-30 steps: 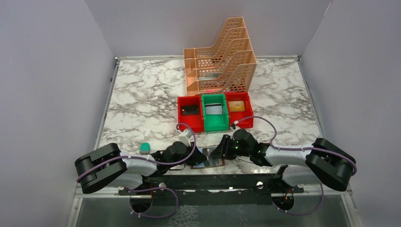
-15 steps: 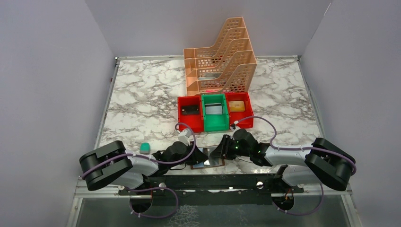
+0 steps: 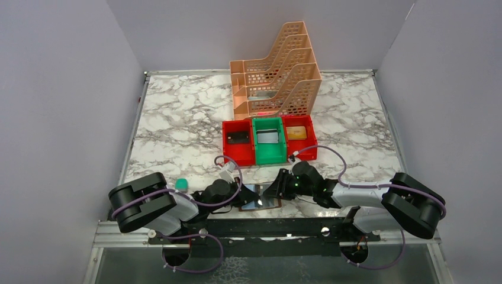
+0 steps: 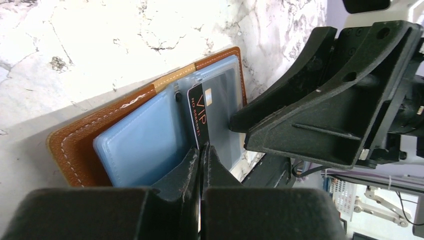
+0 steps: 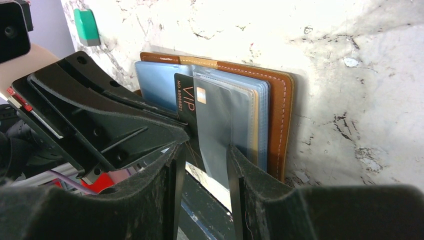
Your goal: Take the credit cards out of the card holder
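Only readable thing is the black plastic card (image 4: 200,117): it says "VIP" in orange capitals. Next to that runs a tiny line, "NO" plus digits, mostly 8s, last ones unclear.

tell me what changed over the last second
The left arm swung its elbow rightward, toward the middle, its jaws shut on the black card. The right arm, the brown card holder and the bins stayed put.

the left gripper (image 4: 201,150) pinches a black vip credit card (image 4: 199,119) standing partly out of the open brown card holder (image 4: 131,141), near its centre fold.
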Available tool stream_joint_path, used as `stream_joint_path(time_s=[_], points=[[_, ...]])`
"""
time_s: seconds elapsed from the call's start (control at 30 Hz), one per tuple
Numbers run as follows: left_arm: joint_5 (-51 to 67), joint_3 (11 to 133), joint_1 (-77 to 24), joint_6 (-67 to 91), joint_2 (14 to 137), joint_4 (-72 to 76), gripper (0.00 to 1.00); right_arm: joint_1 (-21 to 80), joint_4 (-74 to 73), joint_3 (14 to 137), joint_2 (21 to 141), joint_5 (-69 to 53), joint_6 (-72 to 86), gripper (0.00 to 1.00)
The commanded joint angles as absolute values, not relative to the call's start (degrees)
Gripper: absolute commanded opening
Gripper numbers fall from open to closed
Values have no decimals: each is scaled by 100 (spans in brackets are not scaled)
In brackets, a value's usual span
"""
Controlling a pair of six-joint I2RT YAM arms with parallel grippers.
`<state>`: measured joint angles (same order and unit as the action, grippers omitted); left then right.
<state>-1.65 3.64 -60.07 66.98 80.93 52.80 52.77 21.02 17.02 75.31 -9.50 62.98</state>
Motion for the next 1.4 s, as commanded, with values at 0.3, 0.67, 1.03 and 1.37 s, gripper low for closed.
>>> stream_joint_path(time_s=[0.3, 0.67, 1.03, 1.37], points=[[-84, 483, -6127, 6273, 7225, 4806, 0, 5324, 891, 1491, 7422, -217, 6159, 44], [-461, 1139, -6115, 5365, 6133, 2256, 0, 5326, 891, 1502, 7409, -175, 6161, 45], [-782, 2048, -6117, 4440, 5618, 275, 0, 5318, 757, 1716, 7218, -288, 5941, 45], [-801, 2347, -6117, 3964, 5490, -43, 0, 5326, 483, 1908, 6734, -371, 5696, 47]])
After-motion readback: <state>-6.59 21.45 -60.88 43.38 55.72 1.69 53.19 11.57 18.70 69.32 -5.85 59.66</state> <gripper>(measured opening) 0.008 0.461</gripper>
